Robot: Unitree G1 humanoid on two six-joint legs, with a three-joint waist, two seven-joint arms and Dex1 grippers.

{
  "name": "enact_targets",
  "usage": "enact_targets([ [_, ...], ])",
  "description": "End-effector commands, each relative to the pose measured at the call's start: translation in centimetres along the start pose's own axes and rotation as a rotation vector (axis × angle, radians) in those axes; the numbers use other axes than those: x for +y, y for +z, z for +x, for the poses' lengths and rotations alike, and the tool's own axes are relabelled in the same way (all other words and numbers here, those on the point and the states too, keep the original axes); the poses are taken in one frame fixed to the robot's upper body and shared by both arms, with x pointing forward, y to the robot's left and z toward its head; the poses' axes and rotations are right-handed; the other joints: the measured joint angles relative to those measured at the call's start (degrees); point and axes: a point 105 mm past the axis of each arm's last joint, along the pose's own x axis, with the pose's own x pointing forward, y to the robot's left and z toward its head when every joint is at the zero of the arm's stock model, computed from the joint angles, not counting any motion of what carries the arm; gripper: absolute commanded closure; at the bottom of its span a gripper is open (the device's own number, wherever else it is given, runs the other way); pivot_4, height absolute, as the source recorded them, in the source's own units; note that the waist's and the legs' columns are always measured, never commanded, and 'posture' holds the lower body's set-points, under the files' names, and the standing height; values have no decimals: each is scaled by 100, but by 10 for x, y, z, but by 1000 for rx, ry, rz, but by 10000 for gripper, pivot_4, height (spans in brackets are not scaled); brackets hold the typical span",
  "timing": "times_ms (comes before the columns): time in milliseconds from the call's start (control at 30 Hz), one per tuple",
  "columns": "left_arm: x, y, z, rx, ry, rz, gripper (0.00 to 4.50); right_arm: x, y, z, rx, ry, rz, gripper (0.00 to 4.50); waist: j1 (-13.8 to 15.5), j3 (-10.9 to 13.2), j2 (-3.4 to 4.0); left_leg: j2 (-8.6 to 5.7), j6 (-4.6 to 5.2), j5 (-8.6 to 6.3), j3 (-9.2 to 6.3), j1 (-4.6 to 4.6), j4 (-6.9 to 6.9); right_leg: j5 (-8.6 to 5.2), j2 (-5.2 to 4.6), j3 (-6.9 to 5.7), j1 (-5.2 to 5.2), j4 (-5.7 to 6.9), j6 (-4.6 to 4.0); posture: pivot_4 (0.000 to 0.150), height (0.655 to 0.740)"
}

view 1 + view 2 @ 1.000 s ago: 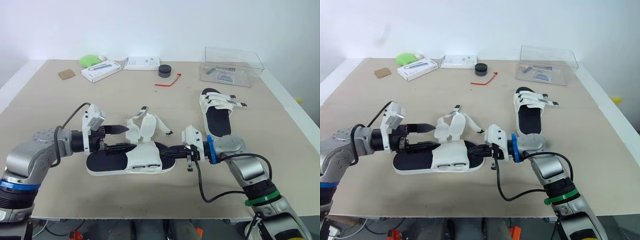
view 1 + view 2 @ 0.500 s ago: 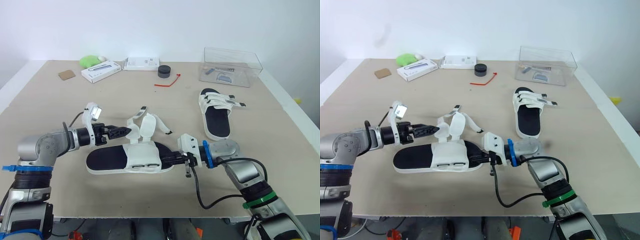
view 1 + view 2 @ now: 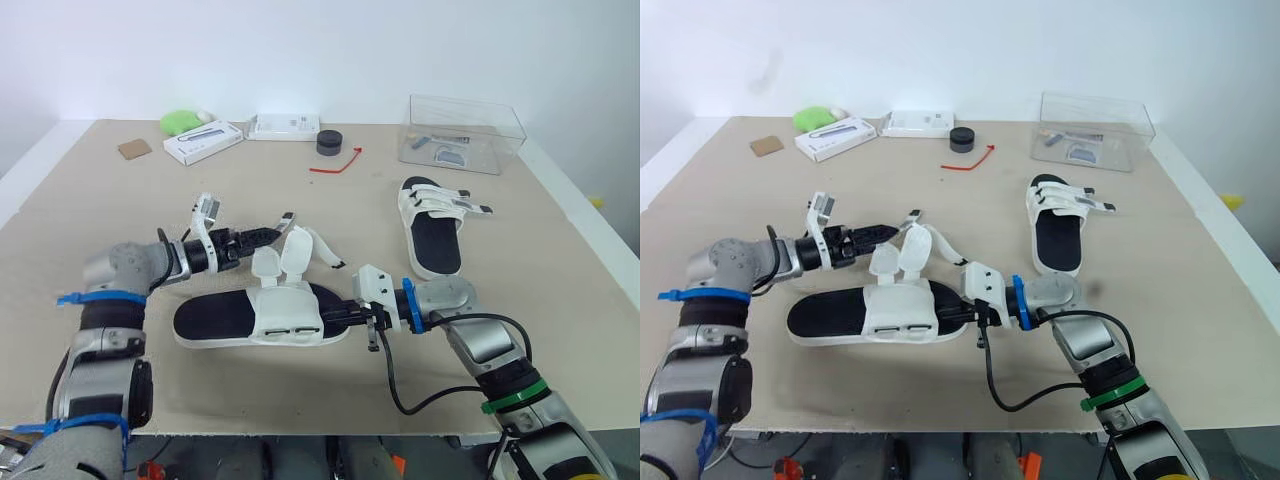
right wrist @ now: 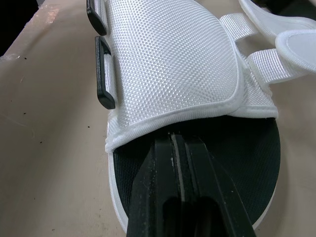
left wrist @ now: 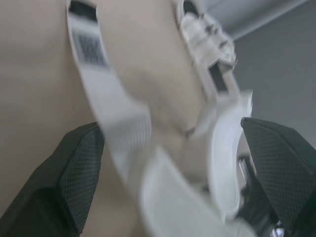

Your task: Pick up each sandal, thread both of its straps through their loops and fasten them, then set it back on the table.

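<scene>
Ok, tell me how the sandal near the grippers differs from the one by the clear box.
The near sandal lies crosswise with its straps loose and standing up; the far sandal points away with its own lying flat across the upper. The left gripper and right gripper are at the near sandal; the far sandal lies alone. Both are white with black footbeds.

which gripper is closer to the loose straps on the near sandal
Left. The left gripper has the loose straps between its open fingers; the right gripper sits shut at one end of the sandal, short of the straps.
</scene>
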Motion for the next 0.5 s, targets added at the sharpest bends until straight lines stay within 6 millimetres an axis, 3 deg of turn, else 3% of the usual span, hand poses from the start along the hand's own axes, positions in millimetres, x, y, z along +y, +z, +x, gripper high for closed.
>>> enact_targets([
  [33, -5, 19, 4, -55, -31, 26, 0, -2, 9, -2, -11, -11, -46, 44172, -3, 0, 0, 0, 0, 0, 0, 0, 0, 0, 0, 0, 0, -1, 0, 1500, 7400],
  [500, -16, 34, 13, -88, -118, 5, 0, -3, 9, -5, 0, -27, -52, 44172, -2, 1, -2, -3, 1, -1, -7, -8, -1, -4, -6, -4, -1, -1, 7, 1500, 7400],
])
